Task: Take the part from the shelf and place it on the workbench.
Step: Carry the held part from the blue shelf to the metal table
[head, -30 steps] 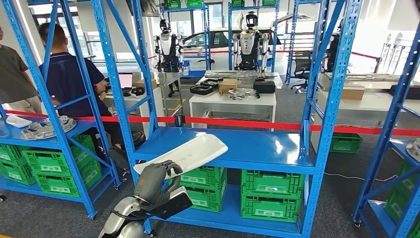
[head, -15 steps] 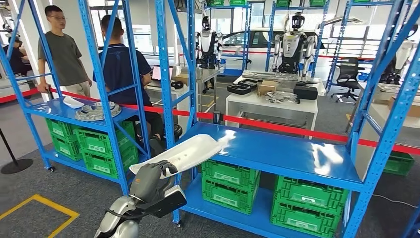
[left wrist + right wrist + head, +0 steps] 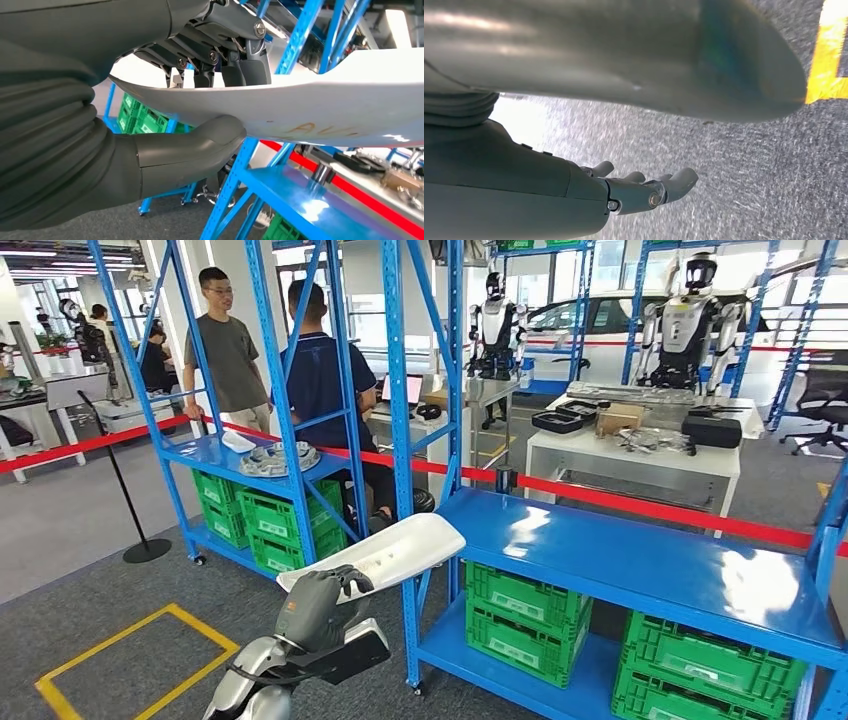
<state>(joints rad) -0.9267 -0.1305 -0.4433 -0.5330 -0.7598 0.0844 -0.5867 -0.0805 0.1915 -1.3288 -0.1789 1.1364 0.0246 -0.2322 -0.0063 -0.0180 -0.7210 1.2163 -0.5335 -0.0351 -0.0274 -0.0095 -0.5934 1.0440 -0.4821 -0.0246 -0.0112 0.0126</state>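
The part (image 3: 385, 552) is a long white curved panel. My left hand (image 3: 315, 605) grips its near end and holds it in the air, off the front left corner of the blue shelf (image 3: 640, 565). In the left wrist view the thumb (image 3: 200, 150) presses under the white part (image 3: 325, 107) and the dark fingers (image 3: 240, 70) close over its upper edge. My right hand (image 3: 644, 192) hangs over grey carpet, fingers loosely apart, holding nothing.
A second blue rack (image 3: 215, 455) at the left carries metal parts (image 3: 278, 457) and green crates (image 3: 280, 520). Two people (image 3: 228, 350) are behind it. A red barrier tape (image 3: 650, 508), a stanchion (image 3: 140, 540) and yellow floor lines (image 3: 130, 655) mark the area. A white table (image 3: 640, 455) stands behind.
The whole picture has shifted to the right, so the camera has turned left. The white part stays held in my left hand, now off the shelf's corner.
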